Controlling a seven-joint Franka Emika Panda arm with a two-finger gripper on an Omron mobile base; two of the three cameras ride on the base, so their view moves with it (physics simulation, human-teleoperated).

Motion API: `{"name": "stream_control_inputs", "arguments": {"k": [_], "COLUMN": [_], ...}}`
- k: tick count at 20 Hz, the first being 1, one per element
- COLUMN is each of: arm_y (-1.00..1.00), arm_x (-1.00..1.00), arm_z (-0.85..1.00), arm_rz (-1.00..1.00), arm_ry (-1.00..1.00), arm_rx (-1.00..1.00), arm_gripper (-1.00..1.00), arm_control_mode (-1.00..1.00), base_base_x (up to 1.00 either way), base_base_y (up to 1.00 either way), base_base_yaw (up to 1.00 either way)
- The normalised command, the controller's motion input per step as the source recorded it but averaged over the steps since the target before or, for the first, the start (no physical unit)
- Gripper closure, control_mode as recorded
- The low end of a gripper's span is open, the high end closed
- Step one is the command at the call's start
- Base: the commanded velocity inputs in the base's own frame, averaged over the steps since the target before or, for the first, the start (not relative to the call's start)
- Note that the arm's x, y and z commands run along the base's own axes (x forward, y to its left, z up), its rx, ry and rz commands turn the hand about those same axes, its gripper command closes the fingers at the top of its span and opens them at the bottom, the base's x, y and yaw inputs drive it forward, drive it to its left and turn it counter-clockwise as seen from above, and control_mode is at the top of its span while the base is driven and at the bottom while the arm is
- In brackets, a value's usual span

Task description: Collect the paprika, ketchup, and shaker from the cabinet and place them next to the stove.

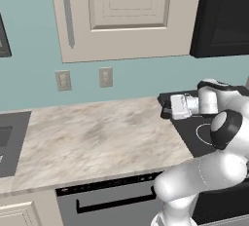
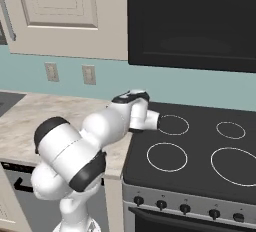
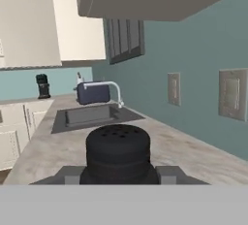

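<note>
The black stubby shaker [image 3: 117,149], its top dotted with holes, sits between the two fingers [image 3: 68,174] of my gripper [image 3: 117,176], which is shut on it. In the left base view the gripper [image 1: 167,108] points left, low over the seam between the marble counter [image 1: 97,137] and the black stove [image 1: 194,135]. From the right base side the stove [image 2: 200,146] shows its white ring marks, and my own arm mostly covers the hand. The beige cabinet [image 1: 126,10] above has its door shut. Paprika and ketchup are out of view.
A sink [image 3: 87,117] with a faucet [image 3: 114,90] lies further along the counter, a dark toaster [image 3: 92,93] behind it. Two wall outlets [image 1: 105,77] sit on the teal backsplash. A black microwave [image 2: 190,16] hangs over the stove. A dishwasher front [image 1: 107,200] is below the counter.
</note>
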Motion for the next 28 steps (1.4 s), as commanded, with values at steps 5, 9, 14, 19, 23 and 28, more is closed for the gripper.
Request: {"name": "stream_control_inputs", "arguments": {"k": [5, 9, 14, 19, 23, 28], "arm_y": [0.19, 0.17, 0.16, 0.18, 0.13, 0.03], "arm_x": [0.2, 0.06, 0.02, 0.16, 0.27, 0.34], "arm_z": [-0.27, -0.28, -0.17, -0.06, -0.02, 0.0], "arm_rz": [0.0, 0.0, -0.03, -0.04, -0.03, -0.01], "arm_ry": [0.0, -0.04, -0.08, -0.06, -0.06, -0.03], "arm_rx": [-0.03, -0.03, -0.03, -0.01, 0.0, 0.0], "arm_gripper": [1.0, 1.0, 1.0, 1.0, 1.0, 1.0], "arm_control_mode": [-1.0, -1.0, -1.0, -1.0, -1.0, -1.0], "base_base_x": [0.0, 0.0, 0.0, 0.0, 0.0, 0.0], "base_base_y": [0.0, 0.0, 0.0, 0.0, 0.0, 0.0], "base_base_yaw": [0.0, 0.0, 0.0, 0.0, 0.0, 0.0]}}
